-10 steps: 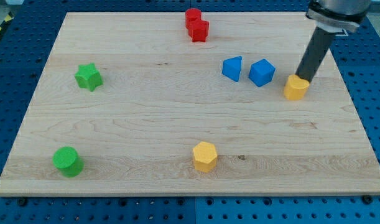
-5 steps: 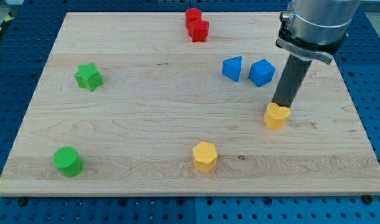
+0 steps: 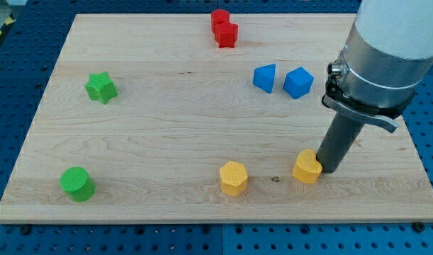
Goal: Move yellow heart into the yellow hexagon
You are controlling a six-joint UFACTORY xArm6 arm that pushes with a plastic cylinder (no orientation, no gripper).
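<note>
On the pale wooden worktop (image 3: 166, 142), my tip (image 3: 328, 171), a bare rod end effector with no jaws, touches the small yellow heart block's (image 3: 307, 167) right side. The yellow hexagon block (image 3: 233, 177) sits near, leftward. Pushing step underway; next likely a leftward shove.
</note>
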